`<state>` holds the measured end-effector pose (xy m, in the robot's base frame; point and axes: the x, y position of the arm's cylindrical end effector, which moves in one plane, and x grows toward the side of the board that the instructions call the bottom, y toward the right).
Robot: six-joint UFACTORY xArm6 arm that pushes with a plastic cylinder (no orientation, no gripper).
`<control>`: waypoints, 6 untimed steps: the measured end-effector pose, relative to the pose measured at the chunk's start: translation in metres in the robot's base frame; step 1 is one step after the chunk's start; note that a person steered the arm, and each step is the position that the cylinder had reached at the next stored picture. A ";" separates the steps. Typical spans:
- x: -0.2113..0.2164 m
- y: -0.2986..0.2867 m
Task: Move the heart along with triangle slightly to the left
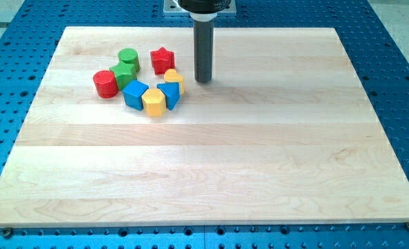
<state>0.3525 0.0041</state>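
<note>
Tip (203,79) just right of yellow heart (174,75), blue triangle (169,95); no jaws visible.

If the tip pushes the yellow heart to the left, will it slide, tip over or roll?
The yellow heart looks low and flat-bottomed, so it probably slides rather than tips or rolls. It seems to touch the blue triangle, so that block would likely move with it. My tip stands just to its right, on the board, whose smooth wood probably offers little grip.
</note>
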 end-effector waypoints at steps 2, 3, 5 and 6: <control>0.027 -0.047; 0.027 -0.051; 0.058 0.013; 0.117 0.015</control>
